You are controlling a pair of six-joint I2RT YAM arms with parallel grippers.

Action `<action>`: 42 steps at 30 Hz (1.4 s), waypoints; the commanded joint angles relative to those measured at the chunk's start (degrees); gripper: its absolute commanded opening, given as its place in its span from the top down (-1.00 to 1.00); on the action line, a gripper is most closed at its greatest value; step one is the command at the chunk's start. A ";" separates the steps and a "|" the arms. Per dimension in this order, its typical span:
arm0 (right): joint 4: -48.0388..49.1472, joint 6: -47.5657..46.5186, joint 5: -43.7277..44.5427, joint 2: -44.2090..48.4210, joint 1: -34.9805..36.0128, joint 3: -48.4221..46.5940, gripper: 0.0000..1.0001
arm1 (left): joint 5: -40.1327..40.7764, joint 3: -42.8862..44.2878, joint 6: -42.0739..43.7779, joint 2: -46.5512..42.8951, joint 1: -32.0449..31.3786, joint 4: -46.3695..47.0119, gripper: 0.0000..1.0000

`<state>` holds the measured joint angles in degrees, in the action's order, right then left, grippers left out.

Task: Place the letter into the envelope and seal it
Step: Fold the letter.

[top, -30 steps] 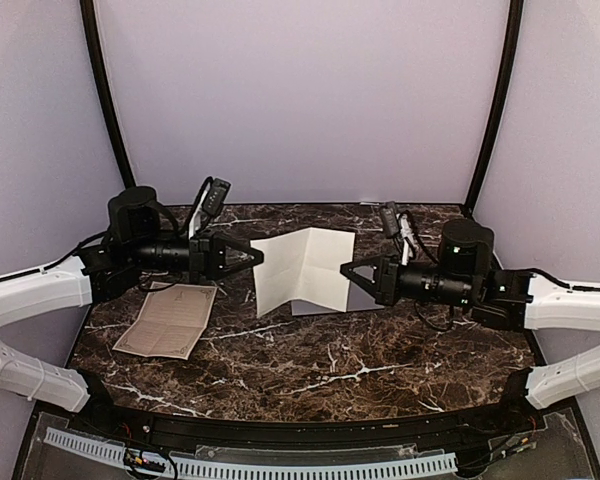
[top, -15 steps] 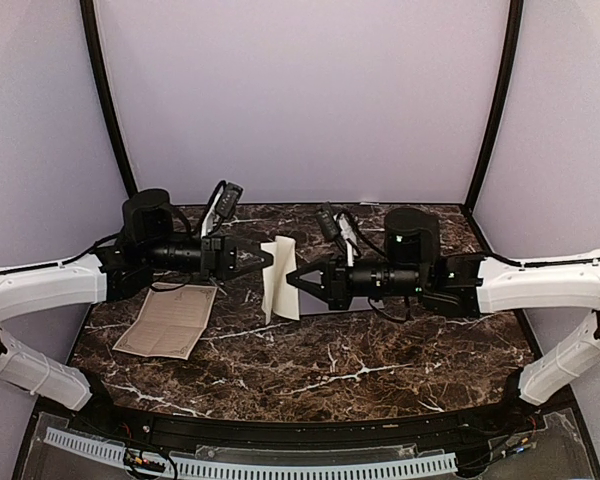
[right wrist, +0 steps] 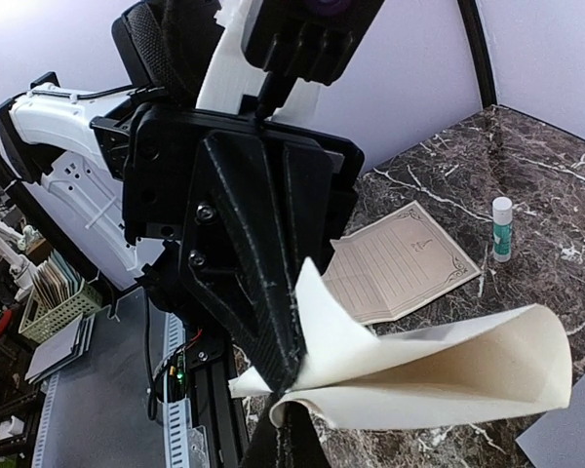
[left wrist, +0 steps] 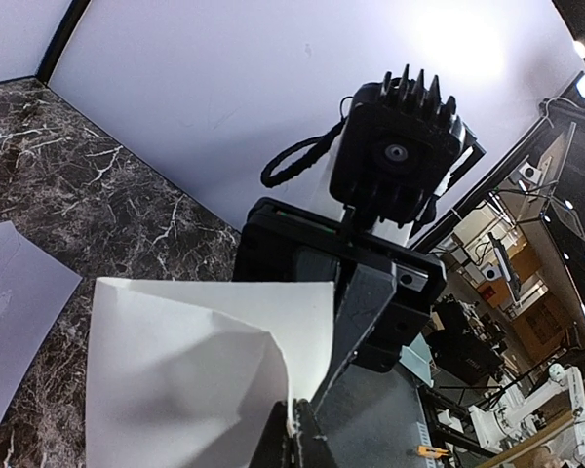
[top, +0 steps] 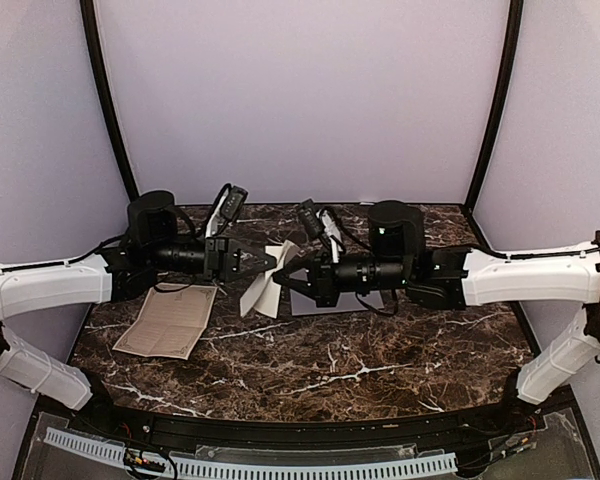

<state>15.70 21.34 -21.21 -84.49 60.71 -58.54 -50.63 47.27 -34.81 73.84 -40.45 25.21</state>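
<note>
The letter (top: 261, 291), a cream sheet, hangs in the air over the middle of the table, bent double into a loose fold. My left gripper (top: 273, 264) is shut on one edge of it (left wrist: 297, 429). My right gripper (top: 281, 283) is shut on the opposite edges (right wrist: 283, 405), tip to tip with the left one. The sheet's fold bulges away from both grippers (right wrist: 439, 375). The envelope (top: 330, 303), pale grey, lies flat on the marble under the right gripper; a corner of it shows in the left wrist view (left wrist: 19, 322).
A tan sheet with an ornate border (top: 168, 320) lies flat at the front left of the marble table (top: 380, 360). A white glue stick (right wrist: 502, 229) stands beside that sheet. Lavender walls close in the back and sides.
The right arm has swung left to meet the left gripper, bringing its edge of the sheet across. The sheet went from spread wide to bent double. The left gripper shifted slightly right.
</note>
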 commanded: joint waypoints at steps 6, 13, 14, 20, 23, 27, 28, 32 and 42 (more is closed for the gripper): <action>-0.13 -1.63 -0.35 -1.87 0.77 -3.71 1.00 | -0.67 -0.91 -2.01 1.04 -0.77 2.15 0.75; -0.84 -1.94 0.51 -2.42 0.76 -4.57 1.00 | -2.03 -0.95 -3.14 2.08 -0.99 2.36 0.60; -0.97 -2.00 0.48 -2.58 0.78 -4.65 1.00 | -2.11 -0.88 -3.22 2.18 -1.09 2.20 0.58; -2.11 -2.52 0.69 -3.20 0.80 -5.43 1.00 | -2.40 -0.53 -3.18 3.16 -1.62 1.22 0.57; -2.42 -2.70 0.66 -3.35 0.77 -5.49 1.00 | -2.35 -0.34 -3.06 3.37 -1.65 0.77 0.62; -2.73 -2.78 0.97 -3.41 0.73 -5.54 1.00 | -2.30 -0.06 -3.03 3.77 -1.79 0.33 0.81; -2.80 -2.80 1.11 -3.36 0.76 -5.65 1.00 | -2.33 0.07 -2.92 3.94 -1.82 -0.19 0.84; -3.22 -2.89 1.85 -3.40 0.84 -5.75 1.00 | -2.09 0.59 -2.00 4.04 -2.14 -1.80 0.98; -3.08 -2.10 3.39 2.15 0.77 -3.78 -0.32 | 3.79 -0.94 -1.66 0.27 -2.07 -0.11 1.00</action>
<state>8.47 19.20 -21.02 -87.42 61.76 -61.71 -47.11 47.20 -37.06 77.56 -41.47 24.67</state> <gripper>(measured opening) 0.496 0.007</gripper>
